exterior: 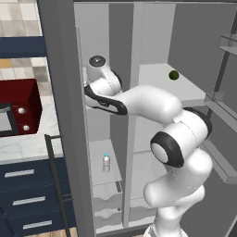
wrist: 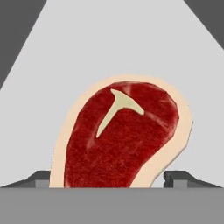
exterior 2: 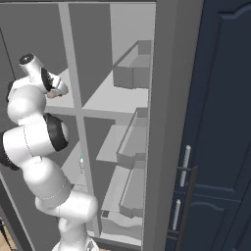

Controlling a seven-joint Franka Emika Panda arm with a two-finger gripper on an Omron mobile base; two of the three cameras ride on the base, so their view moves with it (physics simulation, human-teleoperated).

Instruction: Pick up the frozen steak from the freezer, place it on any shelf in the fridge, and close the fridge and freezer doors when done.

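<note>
Red, flat frozen steak with a pale fat rim and a white bone mark lies on a pale grey freezer board, straight ahead of the claw. The claw's two dark fingertips stand apart, one either side of the meat's near edge. A small clear bottle stands on a lower freezer board. A dark green round fruit sits on the wider fridge shelf.

You are in a home kitchen.
Navy drawers under a marble counter, a red microwave, checkered wall tiles, and the tall grey unit standing open show it.
</note>
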